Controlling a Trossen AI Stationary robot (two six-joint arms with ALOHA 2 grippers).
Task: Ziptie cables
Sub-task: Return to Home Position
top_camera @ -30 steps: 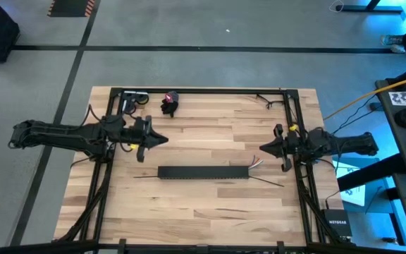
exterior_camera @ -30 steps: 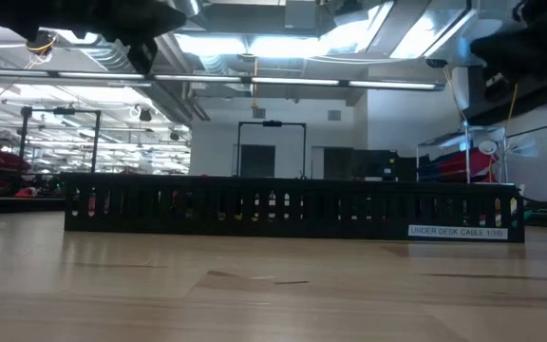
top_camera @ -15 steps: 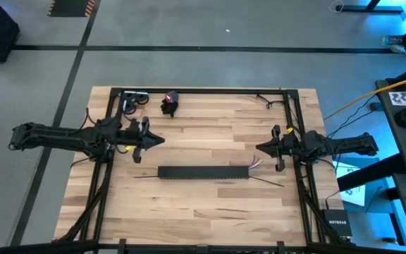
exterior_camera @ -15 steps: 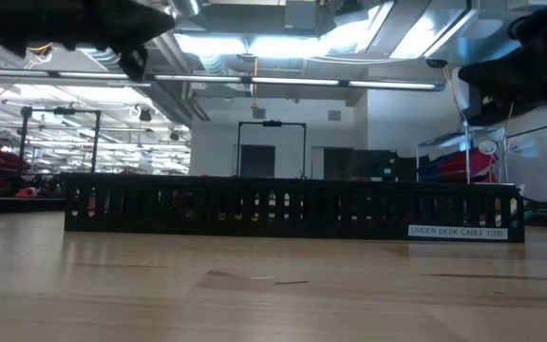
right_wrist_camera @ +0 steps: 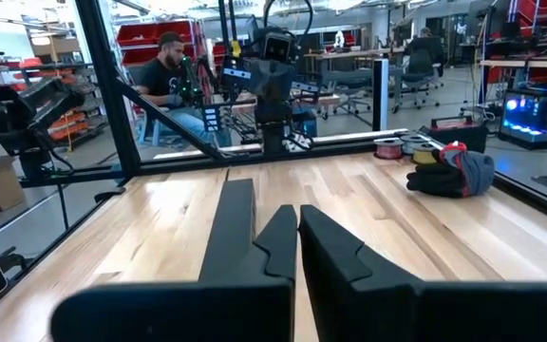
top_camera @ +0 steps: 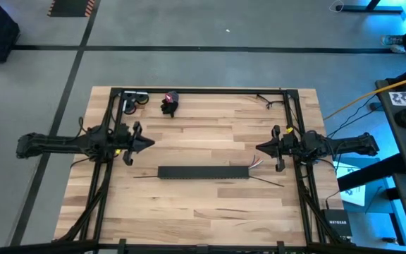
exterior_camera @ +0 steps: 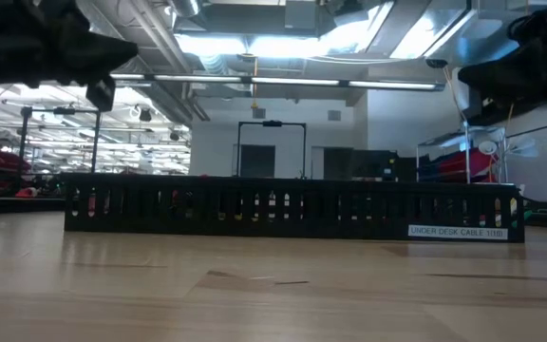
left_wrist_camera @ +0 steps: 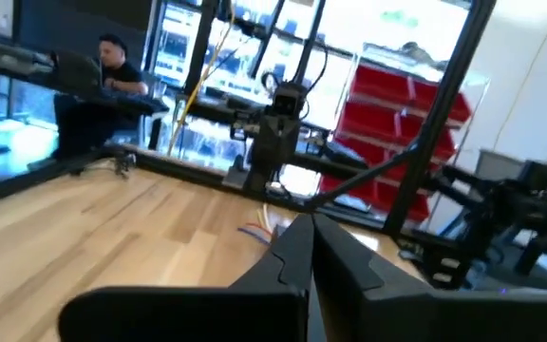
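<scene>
Plainly the tying and stowing look finished, and I judge the step in hand to be parking the arms. From above, the duct [top_camera: 203, 173] lies across the middle of the bench [top_camera: 203, 219], its top looking covered along its length, and the cables [top_camera: 257, 164] are inside it, with only their coloured ends fanning out at the duct's right end. The left arm [top_camera: 83, 143] sits beyond the duct's left end and the right arm [top_camera: 330, 145] beyond its right end, both apart from it. A thin strip [top_camera: 266, 181] lies just beside the duct's right end, and a dark glove [top_camera: 169, 104] is well behind the duct at the far edge. At bench height, the duct [exterior_camera: 292, 207] stands as a slotted wall with faint colour behind its slots, and both arms hang high above its ends. In the left wrist view, the left jaws are together and hold nothing, and the cable ends [left_wrist_camera: 259, 228] show past them. In the right wrist view, the right jaws are likewise together and empty, with the duct [right_wrist_camera: 234, 218] running away alongside them. What remains calls only for folding each arm back and away from the duct, carrying nothing and brushing neither the cover nor the loose ends.
</scene>
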